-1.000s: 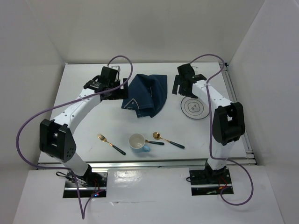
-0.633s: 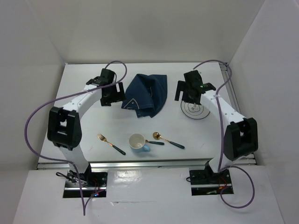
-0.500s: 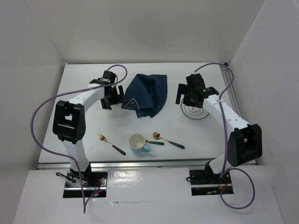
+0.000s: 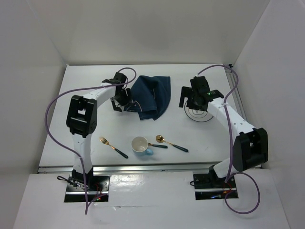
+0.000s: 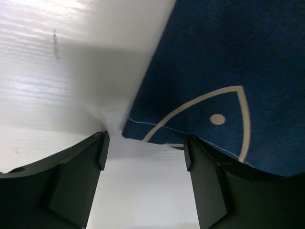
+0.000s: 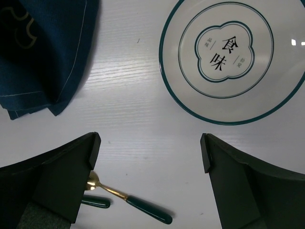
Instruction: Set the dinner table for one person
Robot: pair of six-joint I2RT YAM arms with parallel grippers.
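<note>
Navy placemat (image 5: 228, 57) corner lies before the spread left pincer (image 5: 144, 143); right pincer (image 6: 150, 143) hangs spread near plate (image 6: 267, 71).

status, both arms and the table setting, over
Left gripper open at corner of bunched navy blue cloth placemat. Right gripper open, empty, beside round white teal-rimmed plate. Matte-white dinner table unset; nothing blocking.

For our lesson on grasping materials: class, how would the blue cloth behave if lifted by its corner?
Probably floppy: the cloth lies crumpled in folds, so it would likely drape and unfold. It looks thin and hemmed, so probably light. Pushed, it may bunch rather than slide.
</note>
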